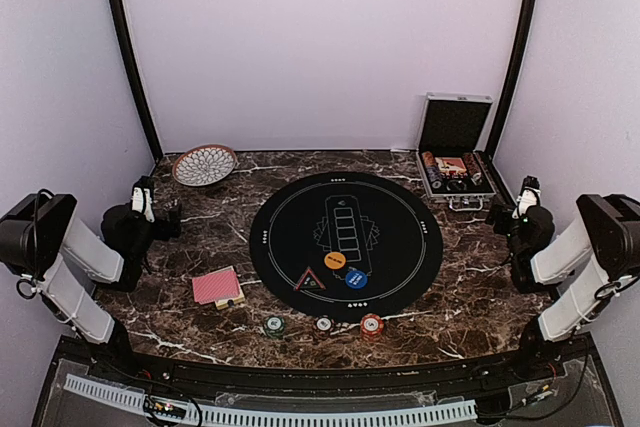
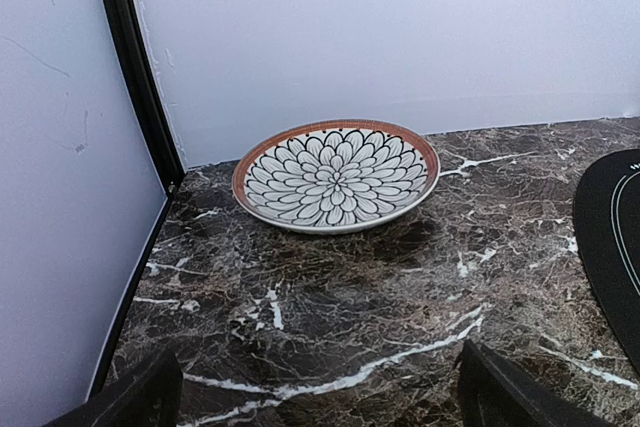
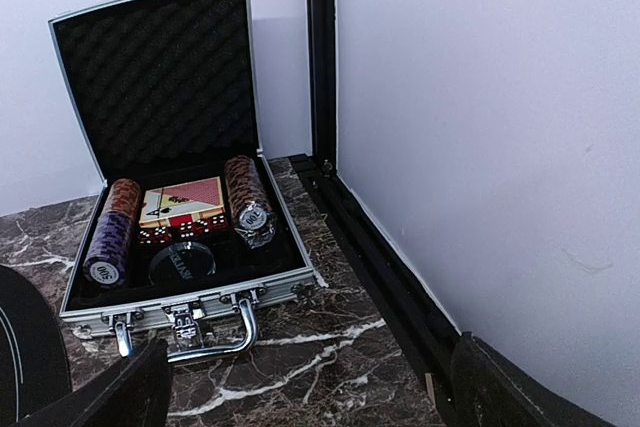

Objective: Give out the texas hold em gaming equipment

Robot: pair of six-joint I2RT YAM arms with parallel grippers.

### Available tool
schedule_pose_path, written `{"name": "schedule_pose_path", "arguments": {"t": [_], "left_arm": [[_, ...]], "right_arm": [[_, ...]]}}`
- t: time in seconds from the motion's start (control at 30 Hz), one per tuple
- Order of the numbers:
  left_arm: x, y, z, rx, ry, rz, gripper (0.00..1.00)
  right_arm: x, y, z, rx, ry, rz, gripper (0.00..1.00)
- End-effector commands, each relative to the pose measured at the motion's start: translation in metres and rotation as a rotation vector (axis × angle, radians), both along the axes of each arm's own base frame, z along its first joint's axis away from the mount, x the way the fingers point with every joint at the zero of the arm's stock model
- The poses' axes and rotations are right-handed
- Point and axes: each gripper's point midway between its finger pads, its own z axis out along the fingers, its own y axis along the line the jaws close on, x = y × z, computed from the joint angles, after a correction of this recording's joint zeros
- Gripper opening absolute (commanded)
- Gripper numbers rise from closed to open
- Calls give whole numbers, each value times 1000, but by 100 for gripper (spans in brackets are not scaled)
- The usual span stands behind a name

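Playing cards (image 1: pixel 217 287), red backs up, lie in two overlapping, offset stacks on the marble table (image 1: pixel 450 297). The stacks are in the lower left of the overhead view, just off the rim of the black round mat (image 1: pixel 400 217).

Below the mat's bottom edge, in a row:
- green chips (image 1: pixel 273 325)
- white chips (image 1: pixel 323 324)
- red chips (image 1: pixel 371 326)

On the mat, low centre, are an orange chip (image 1: pixel 335 260) and a blue chip (image 1: pixel 357 278). A red-outlined triangle marker (image 1: pixel 309 279) lies beside them.

Silver case (image 1: pixel 455 152) (image 3: pixel 170 147) stands open at the upper right of the overhead view, lid upright. The right wrist view shows its contents:
- left chip roll (image 3: pixel 108 237) and right chip roll (image 3: pixel 248 202), both lying flat
- a red-backed card pack (image 3: pixel 185 202) between the rolls
- dark red dice in front of the pack
- a black disc (image 3: pixel 182 264) nearest the handle

Patterned bowl (image 1: pixel 204 164) (image 2: pixel 336 175) sits on the table at the upper left, by the wall corner.

Left gripper (image 1: pixel 160 205) (image 2: pixel 320 402) is at the left edge of the overhead view and faces the bowl. Its jaws are spread wide with nothing between them. It is well apart from the stacks.

Right gripper (image 1: pixel 512 202) (image 3: pixel 310 397) is at the right edge and faces the case. Its jaws are likewise spread wide and hold nothing. Its fingertips (image 3: pixel 110 392) show only at the bottom corners of the wrist view, short of the case handle.
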Motion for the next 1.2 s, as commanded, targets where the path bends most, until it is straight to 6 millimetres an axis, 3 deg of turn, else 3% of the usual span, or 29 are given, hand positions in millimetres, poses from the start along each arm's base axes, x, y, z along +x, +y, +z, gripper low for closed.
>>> {"name": "schedule_pose_path", "arguments": {"t": [0.0,0.43,0.5,0.57,0.6,0.63,0.67,0.7,0.73,0.77,0.8,0.83,0.93,1.0,1.03,1.07,1.1,1.13,1.17], "left_arm": [[4,0,6,-6,-17,2,99],[5,-1,5,-6,-12,-3,99],[5,-5,5,-11,-9,-27,99],[7,-8,4,-15,12,-42,99],[11,-9,14,-13,-6,-49,99],[11,-10,4,-14,50,-59,99],[18,-11,18,-8,32,-63,99],[17,-13,4,-6,112,-77,99],[23,-14,18,18,102,-90,99],[20,-16,7,23,167,-100,99],[23,-16,19,41,154,-104,99],[21,-15,15,45,191,-104,99],[23,-15,34,60,218,-112,99],[14,-15,20,41,379,-135,99],[19,-18,33,40,373,-156,99],[10,-20,25,34,441,-171,99],[13,-23,38,41,429,-195,99],[4,-25,31,35,486,-211,99],[6,-26,44,42,476,-218,99]], "right_arm": [[5,4,15,-8,-55,18,99],[5,4,16,-6,-61,15,99],[6,-6,22,-2,-50,-44,99],[15,-16,24,5,45,-110,99],[20,-19,27,10,79,-128,98],[26,-18,33,12,97,-126,99],[30,-14,38,15,109,-101,99],[33,-10,43,25,113,-78,99],[34,-6,50,44,101,-54,99],[33,-3,56,63,90,-35,99],[33,-1,62,85,77,-27,99],[32,1,67,109,63,-20,99],[36,17,90,194,20,65,99],[43,31,106,314,-8,132,99],[46,34,110,388,-3,141,99],[51,37,114,443,22,151,99],[55,40,117,482,43,174,99],[59,46,118,513,65,209,99],[65,57,118,533,92,276,99]]}}
